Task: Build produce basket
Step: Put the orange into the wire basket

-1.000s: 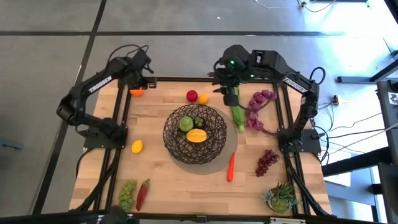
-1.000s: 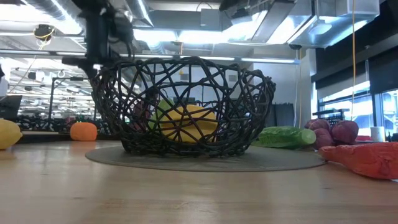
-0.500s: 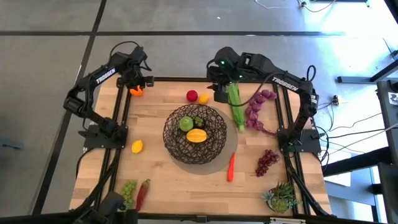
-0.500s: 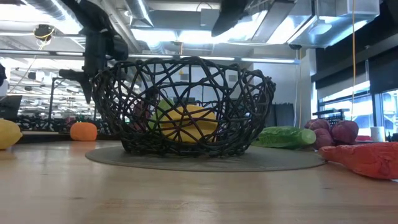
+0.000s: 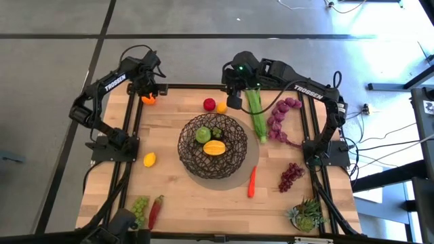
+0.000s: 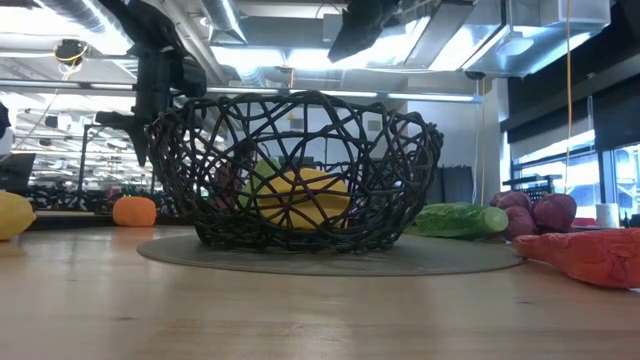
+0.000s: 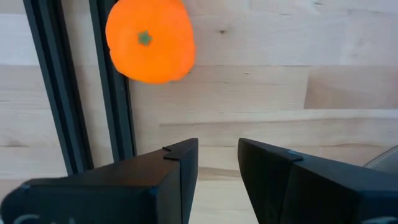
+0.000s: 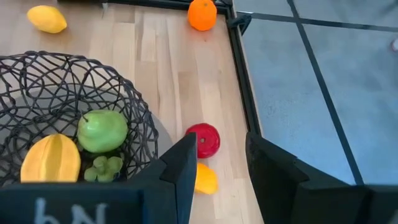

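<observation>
From above, the wooden counter [image 5: 176, 183] carries the basket [image 5: 213, 146] at its middle on a grey mat [image 5: 247, 169], with a green apple [image 5: 203, 135], a yellow starfruit [image 5: 215, 148] and small green grapes [image 5: 216, 132] inside. Around it lie a lemon [image 5: 149, 160], a red pepper, purple grapes [image 5: 291, 175], a green grape bunch [image 5: 139, 210] touching a red chilli [image 5: 156, 211], a leafy green stalk [image 5: 257, 115] and a spiky succulent [image 5: 306, 215] at the near right corner. The left pincer [image 5: 150, 91] hangs at the far left corner over an orange [image 5: 148, 100]; the right pincer [image 5: 234, 102] hovers at the far edge beside a red apple [image 5: 209, 104] and a small yellow fruit [image 5: 222, 107]. At counter height, the basket fills the middle, the starfruit and apple showing through its wires. Through the left wrist camera, that pincer's fingers [image 7: 180, 171] stand slightly apart and empty, the orange just beyond them beside a black frame rail [image 7: 115, 93]. Through the right wrist camera, its fingers [image 8: 183, 168] are spread and empty, the red apple between and beyond them, the basket to one side.
</observation>
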Robot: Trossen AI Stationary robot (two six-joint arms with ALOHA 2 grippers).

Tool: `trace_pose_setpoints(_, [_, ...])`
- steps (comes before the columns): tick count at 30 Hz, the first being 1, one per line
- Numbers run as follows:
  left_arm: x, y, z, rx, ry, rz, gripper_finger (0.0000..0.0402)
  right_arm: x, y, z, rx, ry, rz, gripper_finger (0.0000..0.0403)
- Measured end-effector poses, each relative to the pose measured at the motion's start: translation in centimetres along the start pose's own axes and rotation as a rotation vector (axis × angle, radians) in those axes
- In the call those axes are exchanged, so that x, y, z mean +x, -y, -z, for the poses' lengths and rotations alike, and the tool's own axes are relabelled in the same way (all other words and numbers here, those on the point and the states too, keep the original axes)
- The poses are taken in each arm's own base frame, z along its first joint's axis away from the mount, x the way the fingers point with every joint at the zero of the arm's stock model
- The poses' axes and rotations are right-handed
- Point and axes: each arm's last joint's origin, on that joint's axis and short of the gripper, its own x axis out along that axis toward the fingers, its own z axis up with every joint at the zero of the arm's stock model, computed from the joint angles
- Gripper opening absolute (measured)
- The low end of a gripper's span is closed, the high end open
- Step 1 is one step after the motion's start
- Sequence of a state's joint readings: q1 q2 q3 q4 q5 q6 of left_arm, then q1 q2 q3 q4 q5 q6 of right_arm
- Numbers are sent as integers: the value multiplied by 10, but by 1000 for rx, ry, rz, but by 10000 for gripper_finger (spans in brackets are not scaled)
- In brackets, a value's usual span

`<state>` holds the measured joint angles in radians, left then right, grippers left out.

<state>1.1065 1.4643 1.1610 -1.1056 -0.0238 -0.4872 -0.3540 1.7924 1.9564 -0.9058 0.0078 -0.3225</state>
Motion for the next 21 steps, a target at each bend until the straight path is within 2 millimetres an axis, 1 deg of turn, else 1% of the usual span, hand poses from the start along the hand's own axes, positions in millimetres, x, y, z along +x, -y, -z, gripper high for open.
trace_pose_setpoints(14, [0, 1, 0, -10, 1, 0, 102, 0, 0, 0, 0, -1, -1, 133])
trace_pose_setpoints(18, [0, 3, 2, -68, 0, 2, 102, 0, 0, 0, 0, -1, -1, 133])
trace_pose_setpoints(21, [0, 3, 2, -70, 0, 2, 102, 0, 0, 0, -1, -1, -1, 133])
